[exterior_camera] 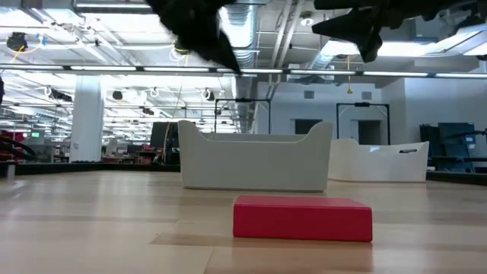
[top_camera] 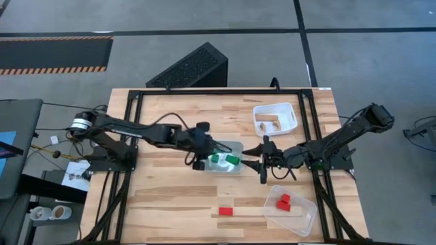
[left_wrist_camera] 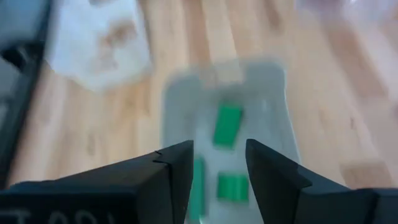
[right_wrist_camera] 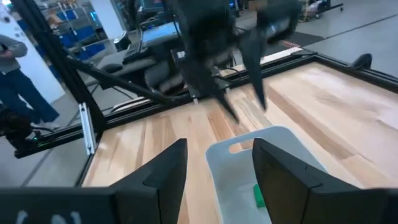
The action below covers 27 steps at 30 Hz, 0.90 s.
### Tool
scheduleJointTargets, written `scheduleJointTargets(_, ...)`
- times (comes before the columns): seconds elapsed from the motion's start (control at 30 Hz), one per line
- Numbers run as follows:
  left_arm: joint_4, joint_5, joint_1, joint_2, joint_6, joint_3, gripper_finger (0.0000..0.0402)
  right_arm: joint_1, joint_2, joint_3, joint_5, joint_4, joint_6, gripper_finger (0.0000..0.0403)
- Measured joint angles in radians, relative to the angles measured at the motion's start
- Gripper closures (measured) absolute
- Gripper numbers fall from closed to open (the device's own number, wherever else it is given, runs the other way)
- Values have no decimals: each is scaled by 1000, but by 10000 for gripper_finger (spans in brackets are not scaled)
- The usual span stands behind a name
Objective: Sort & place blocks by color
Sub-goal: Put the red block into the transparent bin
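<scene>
1. Light wooden table [top_camera: 170, 204] fills the middle of the high view, grey floor around it. We see three trays: the middle tray [top_camera: 235, 146] with green blocks [top_camera: 223, 160] at frame centre, the upper tray [top_camera: 286, 109] with plain wood blocks [top_camera: 268, 123] at upper right, and the lower tray [top_camera: 303, 221] with two red blocks [top_camera: 283, 201] at lower right. One loose red block [top_camera: 225, 211] lies on the bare table, lower centre.
2. Same view: the left gripper [top_camera: 202, 162] hangs at the middle tray's left edge, the right gripper [top_camera: 262, 163] just right of that tray.
3. Low view: the loose red block [exterior_camera: 302, 218] sits flat in the lower centre foreground, a white tray behind it and both arms dark along the top edge.
4. Left wrist view: both fingers [left_wrist_camera: 177, 171] stand apart with nothing between them; green blocks [left_wrist_camera: 227, 124] lie in the tray beyond.
5. Right wrist view: fingers [right_wrist_camera: 168, 165] likewise apart and empty, the middle tray [right_wrist_camera: 230, 168] between them farther off, a person standing at far left.
6. We judge the loose red block to be the remaining piece. To do it well: the right arm is nearer; come straight down over the block, span its narrow sides, close squarely, lift clear of the tray rim, then release low inside the red tray.
</scene>
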Motion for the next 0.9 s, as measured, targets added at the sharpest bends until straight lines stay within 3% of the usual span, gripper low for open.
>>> scheduleJointTargets(0.33, 141, 150, -9, -98, 21, 2, 294, 2, 37, 0, 3, 68, 34, 188)
scheduleJointTargets(0.77, 152, 128, -39, -168, -51, 0, 325, 17, 266, 59, -80, 128, 23, 188)
scheduleJointTargets(0.9, 273, 134, -39, -206, -64, -73, 335, 17, 319, 100, -81, 126, 6, 188)
